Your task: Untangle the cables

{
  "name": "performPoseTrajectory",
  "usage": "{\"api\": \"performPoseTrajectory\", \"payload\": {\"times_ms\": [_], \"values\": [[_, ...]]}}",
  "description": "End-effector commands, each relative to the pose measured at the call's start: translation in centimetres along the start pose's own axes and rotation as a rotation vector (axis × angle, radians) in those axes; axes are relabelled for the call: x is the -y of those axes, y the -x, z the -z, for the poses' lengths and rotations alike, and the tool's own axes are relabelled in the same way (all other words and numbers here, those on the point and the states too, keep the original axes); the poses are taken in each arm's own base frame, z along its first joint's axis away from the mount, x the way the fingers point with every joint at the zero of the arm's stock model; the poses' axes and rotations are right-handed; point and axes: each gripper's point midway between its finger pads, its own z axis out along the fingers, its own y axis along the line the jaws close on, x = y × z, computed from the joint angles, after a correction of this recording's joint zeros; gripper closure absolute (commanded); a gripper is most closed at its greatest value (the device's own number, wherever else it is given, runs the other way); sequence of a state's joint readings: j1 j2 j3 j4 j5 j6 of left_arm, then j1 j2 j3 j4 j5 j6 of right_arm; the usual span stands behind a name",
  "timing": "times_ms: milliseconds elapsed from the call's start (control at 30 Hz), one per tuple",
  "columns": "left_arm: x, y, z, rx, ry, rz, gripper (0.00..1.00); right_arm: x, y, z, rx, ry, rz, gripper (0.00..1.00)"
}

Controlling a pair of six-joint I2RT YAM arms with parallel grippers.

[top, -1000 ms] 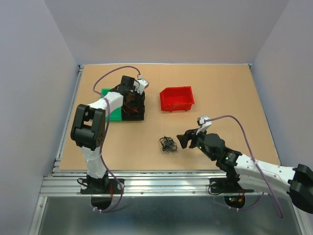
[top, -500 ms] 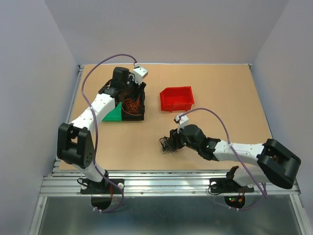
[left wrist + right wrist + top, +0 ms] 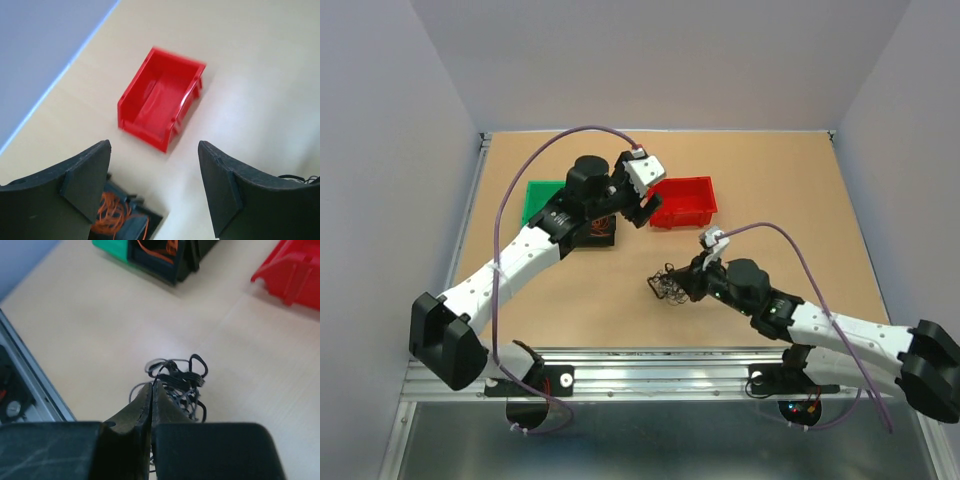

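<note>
The black knot [image 3: 179, 382] of cables hangs above the counter [image 3: 90, 325] from the tips of the right claw [image 3: 151, 386]. That claw is clenched at the knot's near edge, with a strand pinched. The knot is roundish, with no clear long axis. The left claw [image 3: 152, 145] hangs released over the red bin [image 3: 160, 107], well apart from the knot, so the right arm is nearer. Orange cables [image 3: 112, 217] sit in the black bin [image 3: 155, 267].

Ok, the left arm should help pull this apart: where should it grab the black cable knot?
Probably a loop sticking out on the side away from the right gripper: the black cable knot hangs in the air, and that gripper sits shut at its opposite edge.
</note>
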State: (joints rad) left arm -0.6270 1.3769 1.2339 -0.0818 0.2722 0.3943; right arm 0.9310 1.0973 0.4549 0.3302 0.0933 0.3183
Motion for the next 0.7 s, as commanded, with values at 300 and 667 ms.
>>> {"api": "performPoseTrajectory", "payload": {"times_ms": [300, 667], "values": [[10.3, -1.5, 4.5, 0.408, -0.380, -0.228, 0.14, -1.0, 5.3, 6.4, 0.329, 0.097, -0.068, 0.99], [13.5, -3.7, 2.9, 0.382, -0.541, -0.231, 0.14, -2.5, 5.3, 6.0, 0.315, 0.177, -0.067, 1.00]]}}
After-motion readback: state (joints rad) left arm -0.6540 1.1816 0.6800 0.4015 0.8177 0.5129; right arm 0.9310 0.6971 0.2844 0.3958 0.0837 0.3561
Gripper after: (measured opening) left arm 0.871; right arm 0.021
